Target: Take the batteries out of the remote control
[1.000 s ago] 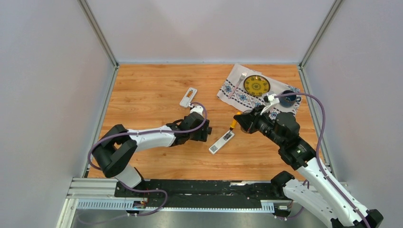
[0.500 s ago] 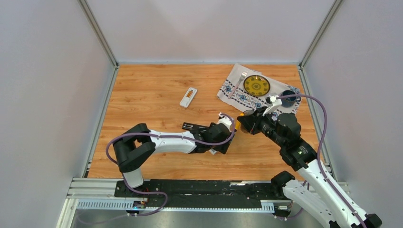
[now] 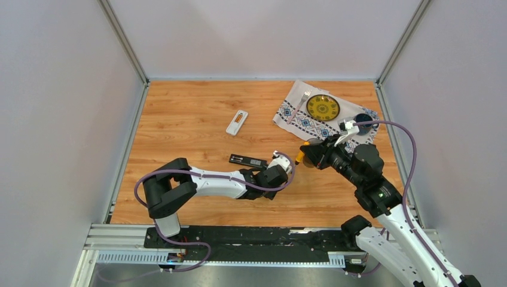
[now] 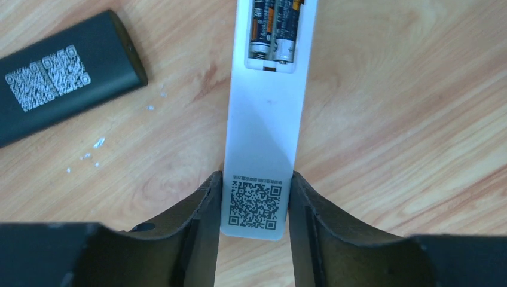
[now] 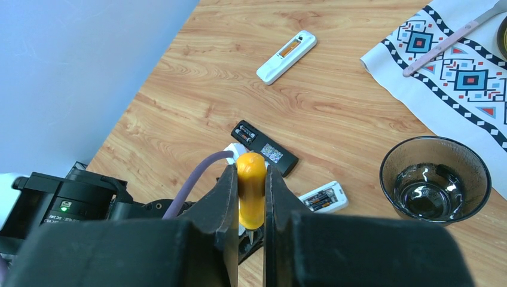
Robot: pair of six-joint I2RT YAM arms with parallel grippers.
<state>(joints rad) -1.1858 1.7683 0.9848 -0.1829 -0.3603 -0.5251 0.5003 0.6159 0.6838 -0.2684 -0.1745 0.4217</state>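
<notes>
We see left gripper [image 4: 256,186] clamp white remote [image 4: 266,131] — batteries [image 4: 272,27] cylindrical, black-orange, silvery-ended | right gripper [image 5: 251,173] clenches glossy yellow screwdriver [image 5: 251,200].

1. Wood-grain table [image 3: 179,113], warm orange-brown, grain running left to right.
2. Plain pale grey walls [image 3: 257,36] at the back and on both sides, closing in the table.
3. Slim metal posts [image 3: 122,39] up the two back corners, slanting outward in the overhead view.
4. Silver slotted rail [image 3: 119,242] across the near edge, with a black plate [image 3: 269,236] along it.
5. Dull grey surface [image 3: 269,275] below the rail.
6. Soft, even light; shadows faint on the wood.
</notes>
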